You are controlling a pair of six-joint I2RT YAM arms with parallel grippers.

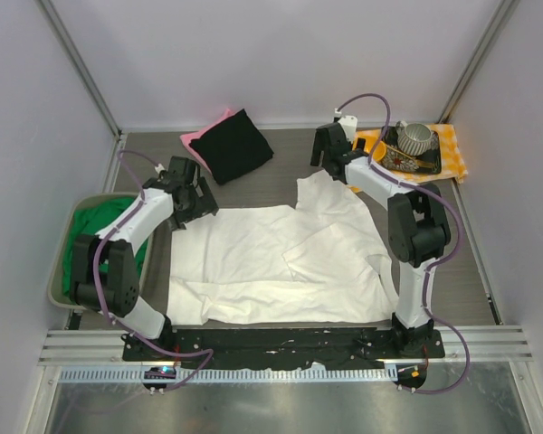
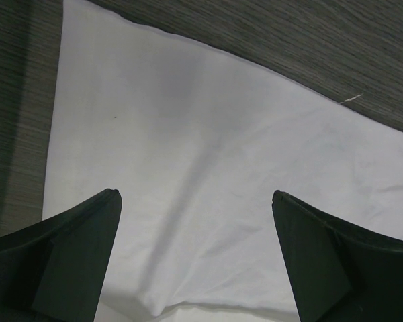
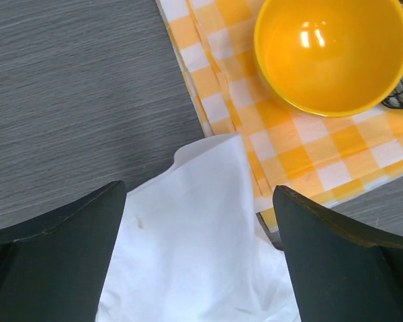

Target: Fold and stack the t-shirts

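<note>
A white t-shirt (image 1: 281, 258) lies spread flat across the middle of the table, showing plain white with no print. My left gripper (image 1: 193, 213) is open and empty just above its far left corner; the left wrist view shows the white cloth (image 2: 188, 134) between the spread fingers (image 2: 80, 255). My right gripper (image 1: 331, 170) is open and empty over the shirt's far right corner (image 3: 188, 255), which touches the checked cloth. A folded black t-shirt (image 1: 236, 145) lies on a pink one (image 1: 197, 137) at the back. A green t-shirt (image 1: 98, 235) fills the bin.
A grey-green bin (image 1: 61, 262) stands at the left edge. An orange-and-white checked cloth (image 1: 457, 158) at the back right carries a yellow bowl (image 3: 332, 50) and a cup (image 1: 414, 137) in a dark wire basket. Grey walls enclose the table.
</note>
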